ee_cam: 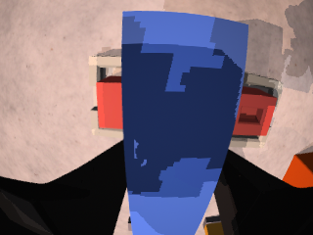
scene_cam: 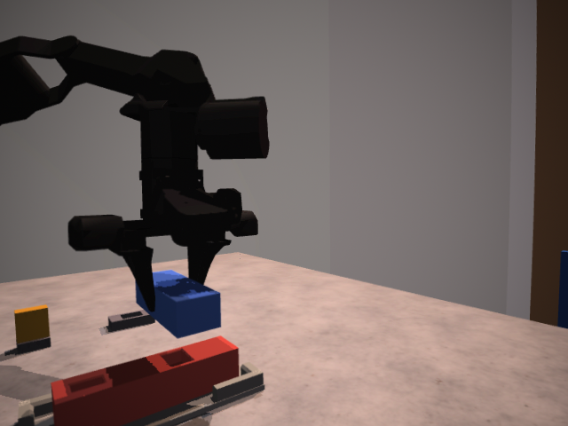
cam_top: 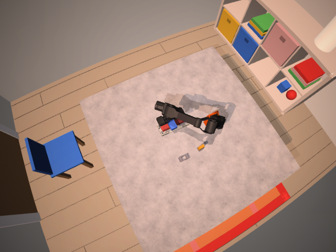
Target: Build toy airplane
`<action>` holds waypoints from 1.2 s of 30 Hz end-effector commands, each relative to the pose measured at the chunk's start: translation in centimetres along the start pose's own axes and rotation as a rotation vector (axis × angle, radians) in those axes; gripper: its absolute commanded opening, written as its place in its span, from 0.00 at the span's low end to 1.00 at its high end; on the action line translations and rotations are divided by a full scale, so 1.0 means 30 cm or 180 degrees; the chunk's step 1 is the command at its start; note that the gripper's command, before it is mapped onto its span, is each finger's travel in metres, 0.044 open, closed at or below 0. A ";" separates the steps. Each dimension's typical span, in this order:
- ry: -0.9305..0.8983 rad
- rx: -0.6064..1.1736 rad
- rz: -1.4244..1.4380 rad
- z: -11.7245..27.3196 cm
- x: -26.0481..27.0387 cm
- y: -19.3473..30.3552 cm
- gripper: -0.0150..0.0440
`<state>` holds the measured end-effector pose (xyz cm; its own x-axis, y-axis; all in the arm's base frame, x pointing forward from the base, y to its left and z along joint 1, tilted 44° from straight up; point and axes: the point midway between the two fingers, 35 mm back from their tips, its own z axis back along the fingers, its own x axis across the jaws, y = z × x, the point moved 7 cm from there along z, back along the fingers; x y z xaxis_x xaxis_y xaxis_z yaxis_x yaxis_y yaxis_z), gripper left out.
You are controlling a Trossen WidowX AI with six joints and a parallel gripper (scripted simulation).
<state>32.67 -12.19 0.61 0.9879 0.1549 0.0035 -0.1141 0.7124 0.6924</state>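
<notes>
The pale mottled surface (cam_top: 140, 168) (scene_cam: 390, 358) (ee_cam: 44, 98) carries the whole job, with the black arm (cam_top: 187, 117) (scene_cam: 114, 64) reaching over it. Near its middle lies the jig (cam_top: 163, 134) (scene_cam: 238, 385) (ee_cam: 93, 93), its low rails around the red fuselage (cam_top: 165, 127) (scene_cam: 146, 390) (ee_cam: 110, 105). The fuselage looks flat in that cradle, sockets upward, presumably so that the other parts can drop straight in.

The jaws (scene_cam: 177, 297) stand about half open, closed on the sides of the blue wing (cam_top: 172, 124) (scene_cam: 197, 316) (ee_cam: 181, 113). They grip it near mid-length (a sensible place for balance), and the wing lies crosswise above the fuselage, a gap showing beneath. Its tab is hidden; lining that up with the larger-looking task, the wing socket, seems the present step, and lowering off-line could leave it perched on the rim.

The orange tail fin (cam_top: 201, 147) (scene_cam: 32, 324) (ee_cam: 213, 229) stands upright on a dark foot, well apart from the jig, waiting its turn. Near it sits a small grey holder (cam_top: 184, 157) (scene_cam: 130, 319), slotted on top, perhaps the wing's stand.
</notes>
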 end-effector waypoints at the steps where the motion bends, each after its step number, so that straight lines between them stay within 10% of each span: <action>1: -0.0009 -0.0013 -0.0030 0.003 -0.001 -0.004 0.52; 36: -0.0011 -0.0012 -0.0030 -0.079 -0.001 -0.009 0.58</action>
<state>32.54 -11.04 -0.96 0.9882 0.1532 0.0039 -0.1139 0.7173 0.6874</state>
